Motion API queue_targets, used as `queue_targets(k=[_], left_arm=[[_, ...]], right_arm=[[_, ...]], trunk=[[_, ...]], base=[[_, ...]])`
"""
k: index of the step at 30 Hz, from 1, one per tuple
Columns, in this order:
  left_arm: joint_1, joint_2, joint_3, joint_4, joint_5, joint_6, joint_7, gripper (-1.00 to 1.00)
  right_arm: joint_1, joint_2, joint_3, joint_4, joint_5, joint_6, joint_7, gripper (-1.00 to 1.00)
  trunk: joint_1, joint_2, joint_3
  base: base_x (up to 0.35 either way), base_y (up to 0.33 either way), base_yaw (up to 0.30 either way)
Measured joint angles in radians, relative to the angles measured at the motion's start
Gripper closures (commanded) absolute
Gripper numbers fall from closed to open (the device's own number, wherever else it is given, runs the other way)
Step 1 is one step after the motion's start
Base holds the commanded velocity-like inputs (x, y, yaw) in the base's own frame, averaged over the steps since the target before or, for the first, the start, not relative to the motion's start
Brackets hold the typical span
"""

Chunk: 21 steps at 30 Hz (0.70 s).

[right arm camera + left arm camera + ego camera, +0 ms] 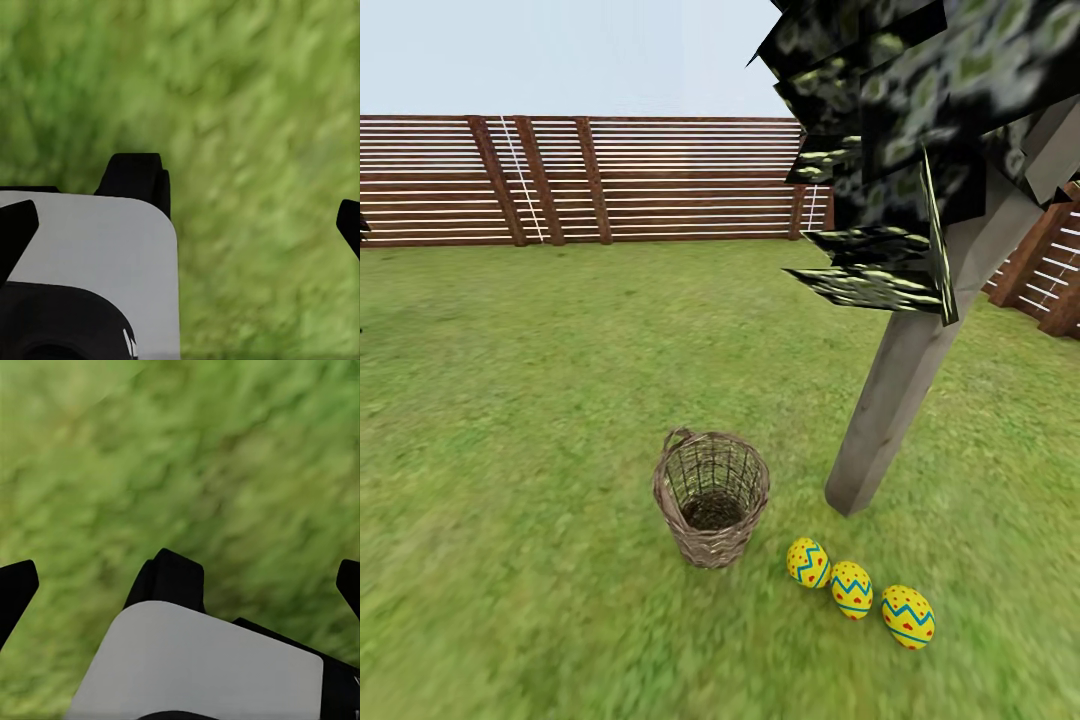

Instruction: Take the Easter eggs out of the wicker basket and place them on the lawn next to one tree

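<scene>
Nearest the robot, both wrist views look down on blurred grass. The left gripper (180, 585) has its jaws spread wide, one dark fingertip (15, 589) at each edge of its picture, with nothing between them. The right gripper (180, 225) stands the same way, jaws spread and empty over bare lawn (510, 500).

A little farther out, the three eggs (852, 589) lie in a short row on the grass, almost touching one another, just right of the basket (711, 497) and near the foot of the tree (895, 395). The basket stands upright and, seen through its open top, looks empty. The leaning trunk rises just beyond the eggs; the fence (610, 180) closes the garden far behind.

By this layout the placing step looks finished: all eggs out, grouped by one tree. Nothing more seems called for than keeping both arms clear of the row.
</scene>
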Motion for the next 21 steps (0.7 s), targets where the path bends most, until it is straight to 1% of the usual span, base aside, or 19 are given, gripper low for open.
queue_targets(k=[21], left_arm=[[0.000, 0.000, 0.000, 0.000, 0.000, 0.000, 0.000, -1.00]], right_arm=[[0.000, 0.000, 0.000, 0.000, 0.000, 0.000, 0.000, -1.00]], trunk=[[0.000, 0.000, 0.000]], base=[[0.000, 0.000, 0.000]])
